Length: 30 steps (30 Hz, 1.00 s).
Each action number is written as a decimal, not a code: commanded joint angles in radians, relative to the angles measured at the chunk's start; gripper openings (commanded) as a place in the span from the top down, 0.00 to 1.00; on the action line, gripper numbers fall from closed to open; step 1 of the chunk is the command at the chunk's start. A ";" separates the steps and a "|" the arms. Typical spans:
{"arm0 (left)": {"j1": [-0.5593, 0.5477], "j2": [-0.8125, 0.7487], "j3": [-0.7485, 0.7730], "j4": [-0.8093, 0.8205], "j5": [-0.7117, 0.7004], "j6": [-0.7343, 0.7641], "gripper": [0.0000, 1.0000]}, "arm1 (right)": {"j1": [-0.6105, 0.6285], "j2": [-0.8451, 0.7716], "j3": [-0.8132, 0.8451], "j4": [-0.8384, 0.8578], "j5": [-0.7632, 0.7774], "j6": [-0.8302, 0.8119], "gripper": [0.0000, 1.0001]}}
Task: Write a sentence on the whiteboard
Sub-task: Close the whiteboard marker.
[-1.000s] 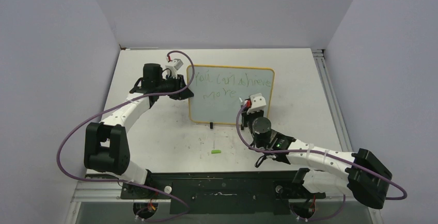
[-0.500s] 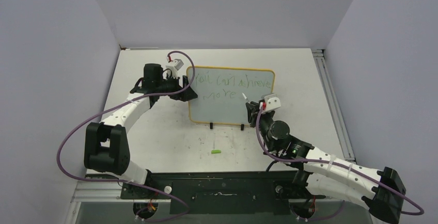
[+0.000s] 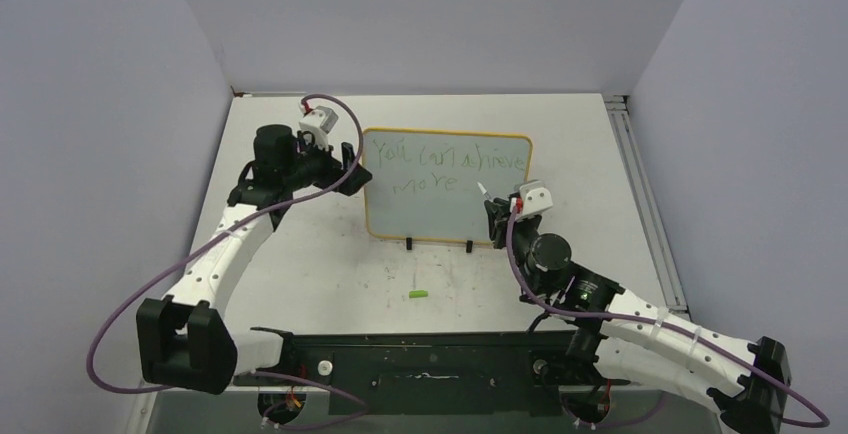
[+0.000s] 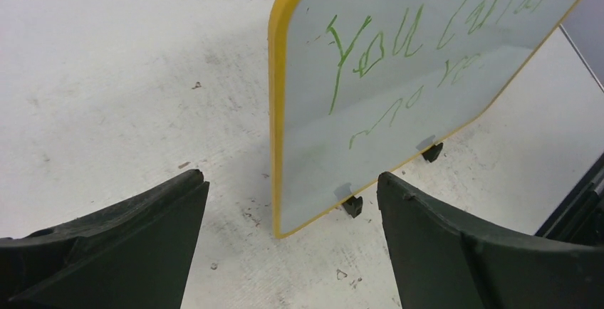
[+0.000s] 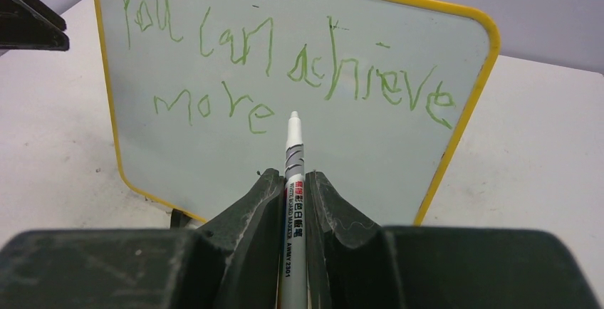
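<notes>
The whiteboard (image 3: 430, 216) stands upright mid-table on two black clip feet (image 3: 408, 245), with a yellow frame. The sentence (image 3: 445, 159) is in green in two lines, "You can achieve more". My left gripper (image 3: 347, 162) is open just left of the board. In the left wrist view the whiteboard (image 4: 399, 102) edge stands ahead between my open left gripper (image 4: 290, 179) fingers, touching neither. My right gripper (image 5: 293, 174) is shut on a white marker (image 5: 293, 154). Its tip points at the whiteboard (image 5: 356, 145) right of "more" in the sentence (image 5: 285, 74). Contact is unclear.
A small green cap (image 3: 418, 295) lies on the table in front of the board. Grey walls close in the table at left, back and right. A metal rail (image 3: 640, 204) runs along the right edge, and the black base bar (image 3: 430, 359) along the near edge.
My left gripper has opened and risen just left of the board's left edge. My right gripper with the marker has shifted right, away from the word "more".
</notes>
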 commanded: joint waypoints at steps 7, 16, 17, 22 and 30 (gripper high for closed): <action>-0.232 -0.353 -0.151 0.008 -0.304 0.028 0.14 | 0.002 -0.004 0.099 -0.226 -0.026 0.080 0.95; -0.771 -0.429 -0.387 -0.014 -0.578 -0.273 0.20 | 0.000 -0.054 0.096 -0.424 0.127 0.236 0.95; -0.842 -0.399 -0.402 -0.010 -0.630 -0.294 0.21 | 0.001 -0.065 0.096 -0.438 0.155 0.251 0.95; -0.993 -0.233 -0.429 0.044 -0.720 -0.345 0.21 | -0.004 -0.162 0.073 -0.433 0.186 0.264 0.95; -1.001 -0.105 -0.433 0.098 -0.693 -0.296 0.22 | -0.004 -0.211 0.069 -0.444 0.165 0.275 0.95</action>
